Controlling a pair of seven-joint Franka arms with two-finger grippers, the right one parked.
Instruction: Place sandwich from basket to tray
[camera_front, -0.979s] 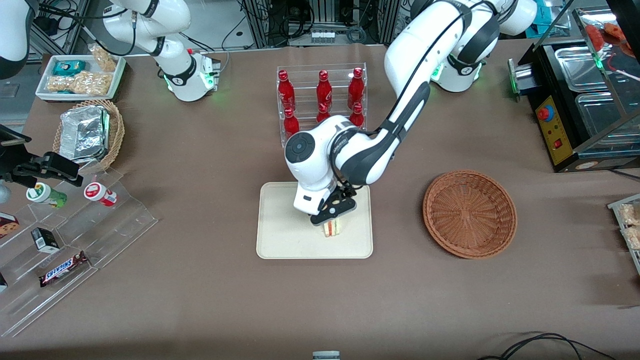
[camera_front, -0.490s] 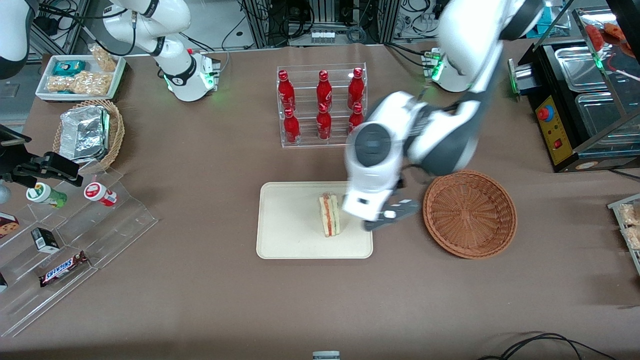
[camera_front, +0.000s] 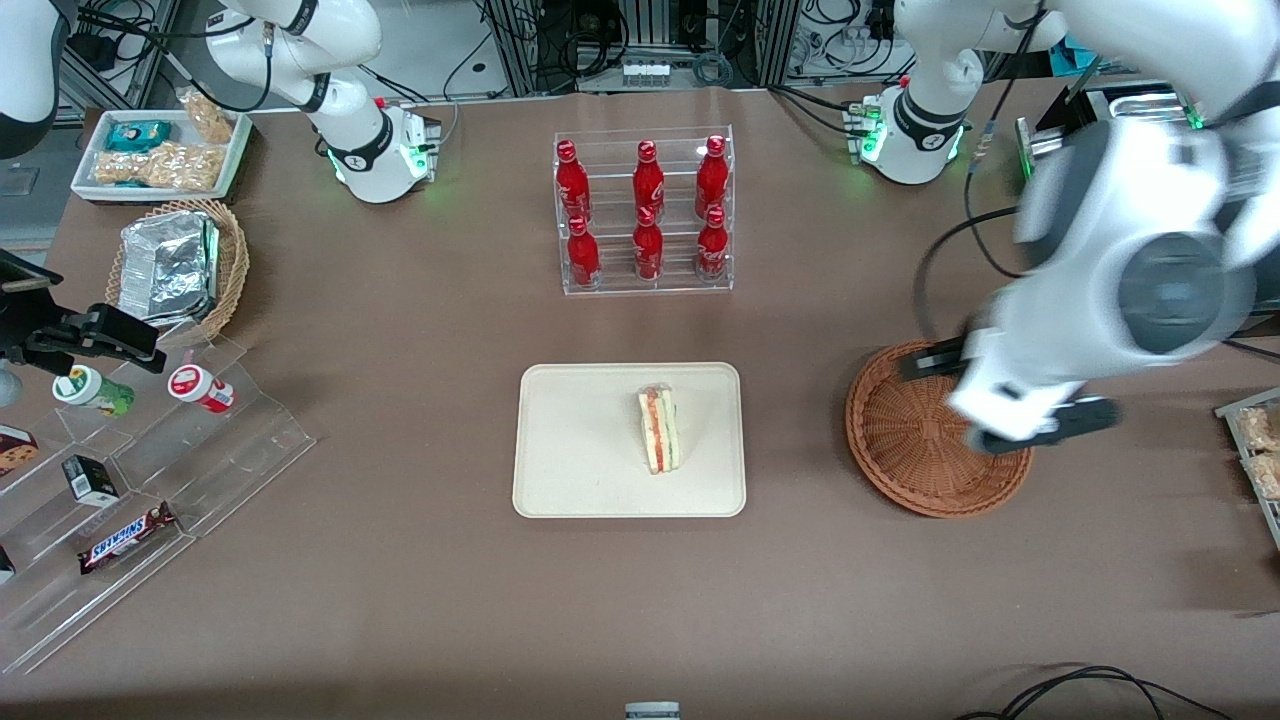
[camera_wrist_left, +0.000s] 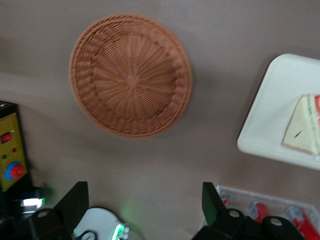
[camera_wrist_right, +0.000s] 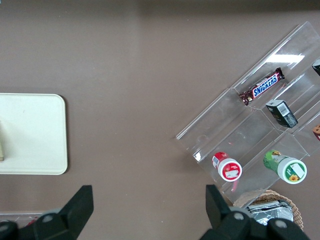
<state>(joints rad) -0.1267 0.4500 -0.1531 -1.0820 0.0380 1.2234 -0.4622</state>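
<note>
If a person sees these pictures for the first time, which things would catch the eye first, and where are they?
Probably the sandwich, lying alone on the cream tray at the middle of the table. Next, the reddish-brown basket beside the tray, toward the working arm's end, with nothing in it; the gripper hangs open above its rim. Then the red bottles in a clear rack, farther from the front camera than the tray.

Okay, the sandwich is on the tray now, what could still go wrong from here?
Little, probably. The sandwich stands on its edge on the tray, so a jolt to the table might tip it flat. The open gripper hangs over the basket, with the arm close to the black appliance, which a wide swing might clip.
</note>
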